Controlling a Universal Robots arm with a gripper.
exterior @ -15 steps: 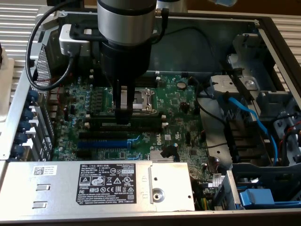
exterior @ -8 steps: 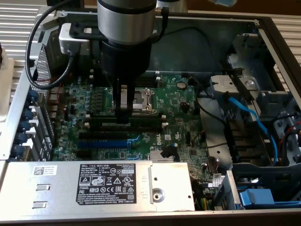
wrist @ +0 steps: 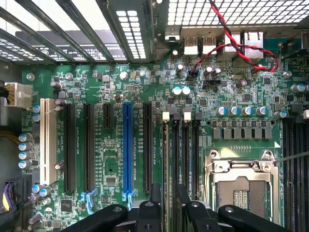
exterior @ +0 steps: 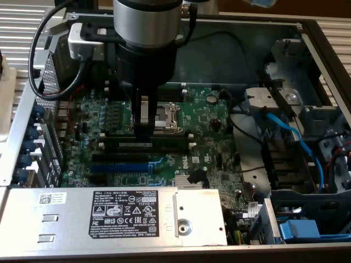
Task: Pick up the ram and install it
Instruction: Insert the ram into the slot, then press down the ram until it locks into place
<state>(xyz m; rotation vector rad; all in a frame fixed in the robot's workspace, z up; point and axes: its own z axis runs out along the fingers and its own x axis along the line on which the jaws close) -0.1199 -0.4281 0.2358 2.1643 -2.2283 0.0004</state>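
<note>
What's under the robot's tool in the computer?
The ram, a long green stick with a white label, sits along the black memory slots. The tool covers its middle, so whether it is fully pushed in cannot be seen.

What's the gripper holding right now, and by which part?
Cannot tell. The gripper is down over the middle of the ram, at its white label; the stick lies along the memory slots. No grip shows.

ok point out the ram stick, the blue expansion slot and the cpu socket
long dark-green ram stick with white label (exterior: 143, 144), exterior view, on its white label strip
long blue plastic expansion slot (wrist: 127, 145), wrist view, mid-length of the slot
square metal-framed cpu socket (wrist: 240, 186), wrist view, on its centre
</note>
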